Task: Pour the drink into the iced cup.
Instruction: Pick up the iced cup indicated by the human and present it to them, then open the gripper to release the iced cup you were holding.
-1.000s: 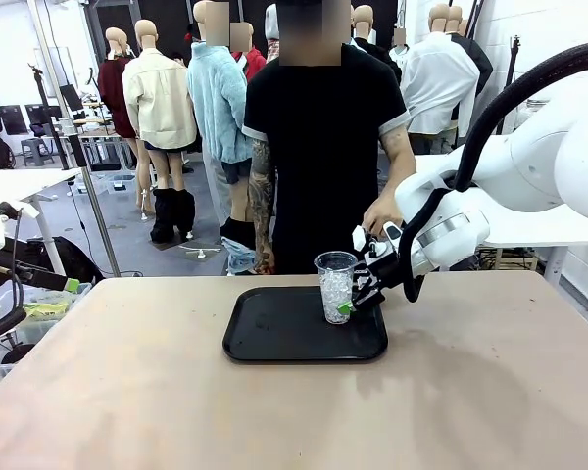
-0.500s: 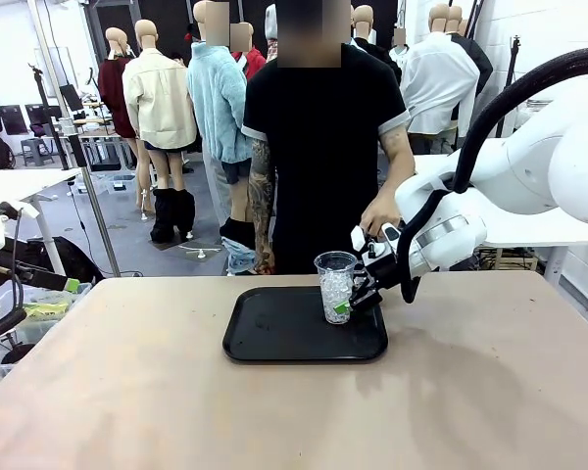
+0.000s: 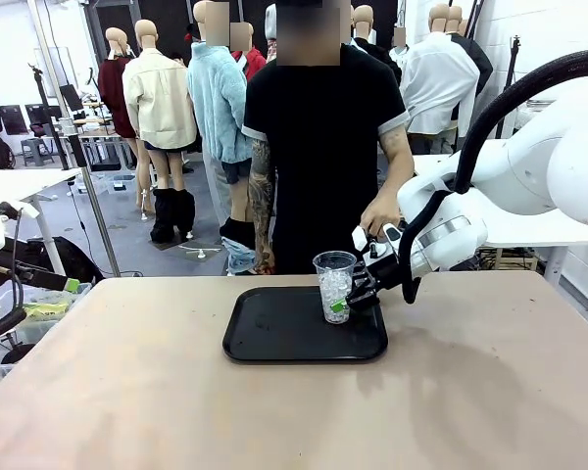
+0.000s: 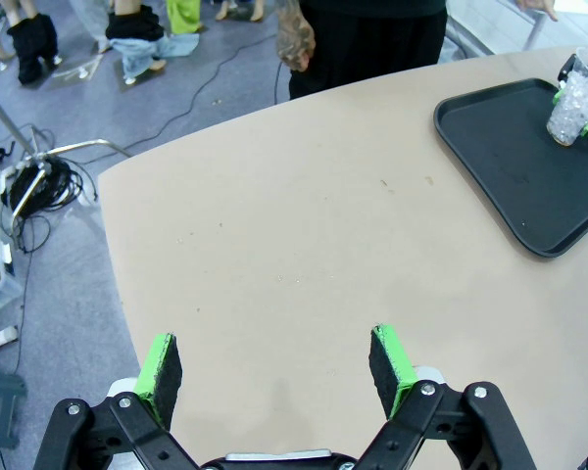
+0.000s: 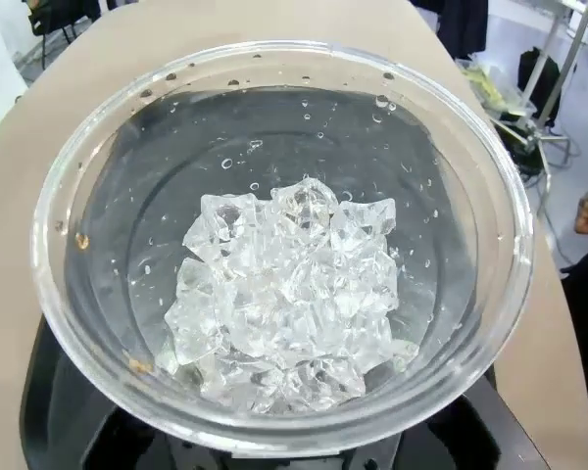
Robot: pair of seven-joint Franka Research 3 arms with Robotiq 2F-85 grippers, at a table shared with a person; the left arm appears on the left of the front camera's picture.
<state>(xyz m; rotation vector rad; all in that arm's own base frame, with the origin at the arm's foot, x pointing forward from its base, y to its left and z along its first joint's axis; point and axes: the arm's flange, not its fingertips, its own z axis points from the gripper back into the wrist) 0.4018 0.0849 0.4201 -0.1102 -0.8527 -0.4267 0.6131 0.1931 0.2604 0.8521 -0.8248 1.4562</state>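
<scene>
Both right fingers (image 3: 339, 310) clamp the upright iced cup (image 3: 334, 274) between them over the tray (image 3: 274, 345); left fingers (image 4: 160, 364), spread apart, sit well away.

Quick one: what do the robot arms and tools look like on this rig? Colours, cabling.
Right arm: glossy white rounded shells, with a thick black hose running along it. Right tool: black body, green pads. Left tool: black linkage fingers with visible bolts, bright green pads.
</scene>
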